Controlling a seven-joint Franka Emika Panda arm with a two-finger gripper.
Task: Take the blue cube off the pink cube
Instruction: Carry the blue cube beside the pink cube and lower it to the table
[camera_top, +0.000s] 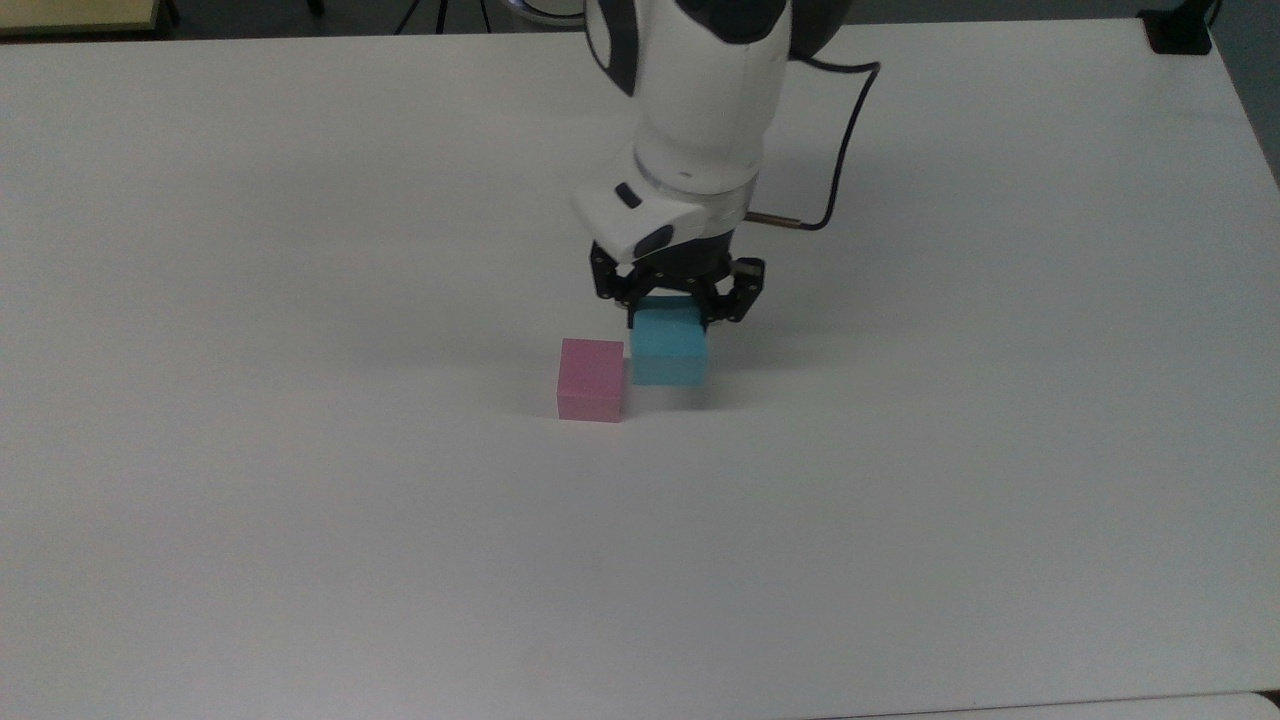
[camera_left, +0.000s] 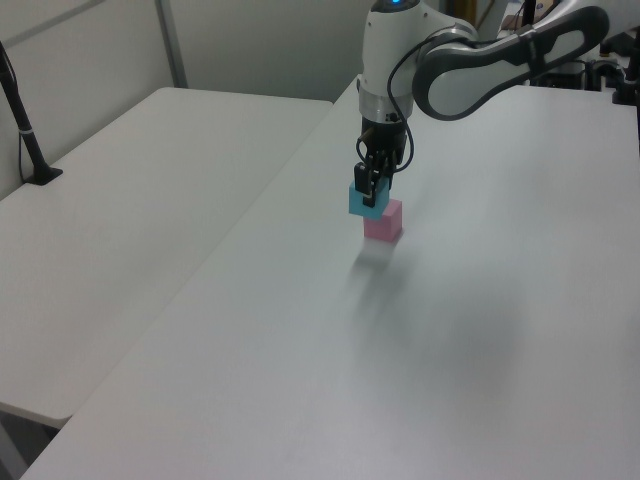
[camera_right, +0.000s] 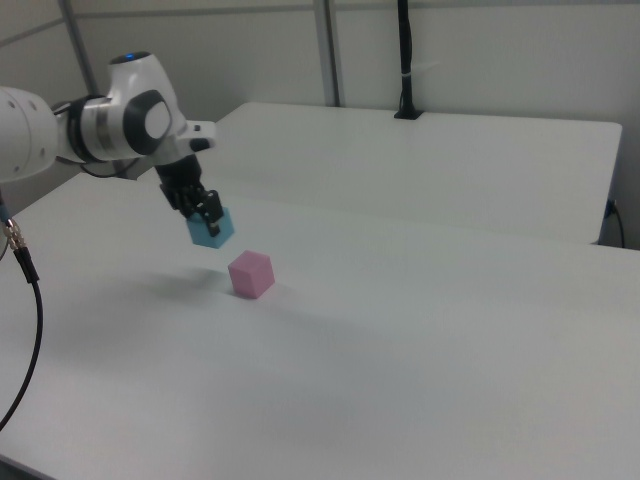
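Right view has the claw (camera_right: 207, 219) gripping the blue cube (camera_right: 212, 230) in the air beside the pink cube (camera_right: 250, 273); next, lower it onto bare bench (camera_right: 420, 330).

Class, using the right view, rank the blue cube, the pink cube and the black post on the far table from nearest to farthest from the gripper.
1. Blue cube, held in the gripper.
2. Pink cube, on the table, toward the right view's right.
3. Black post, on the far table.
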